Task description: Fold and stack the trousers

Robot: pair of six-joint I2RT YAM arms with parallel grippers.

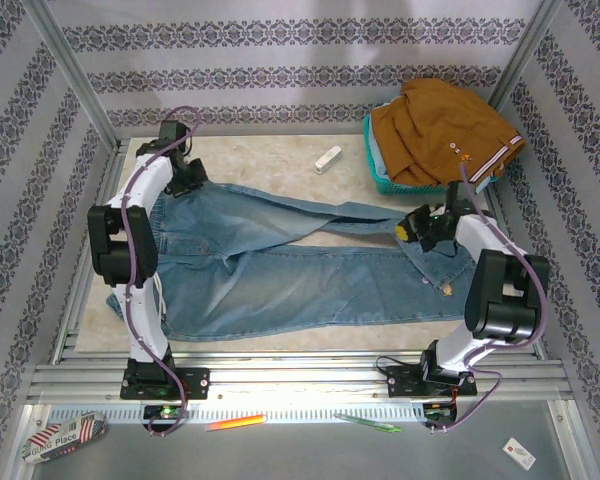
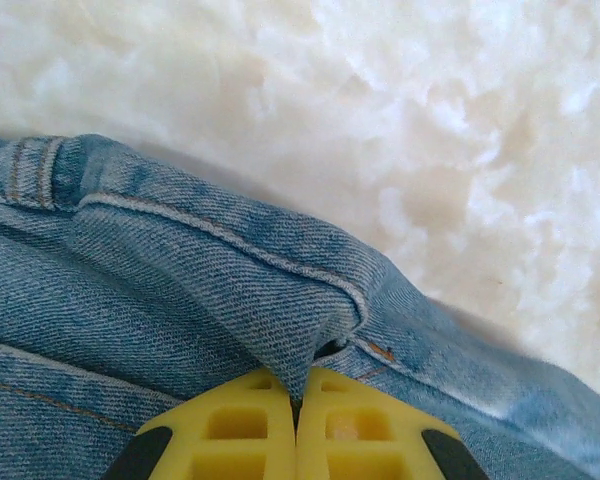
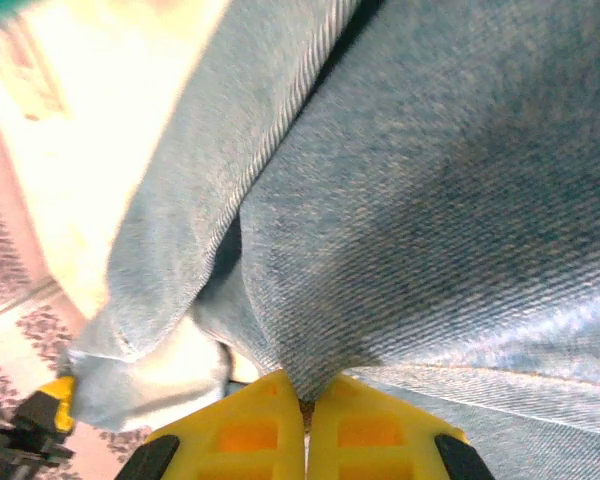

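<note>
Top external view has the trousers (image 1: 280,270) spread out flat across the table (image 1: 260,160), with the legs running sideways and the far leg angling toward the near one. The left gripper (image 1: 187,180) is clamped on a pinch of denim at the far left corner. On the left wrist cam its yellow fingers (image 2: 230,425) are pressed together with a seamed fold poking up between them. The right gripper (image 1: 420,228) is closed on cloth too, at the far right end, with a ridge of fabric wedged in its jaws on the right wrist cam.

Looks to me like the setup for folding the far edge over toward the near one. My take: lift both ends together, just enough to clear, keep the denim taut between them, and carry them at the same pace so the fold lands straight. Both pinches look thin, so a jerk could pull them free. Also mind the teal basket (image 1: 380,178) holding a brown garment (image 1: 440,125), near the right end.
</note>
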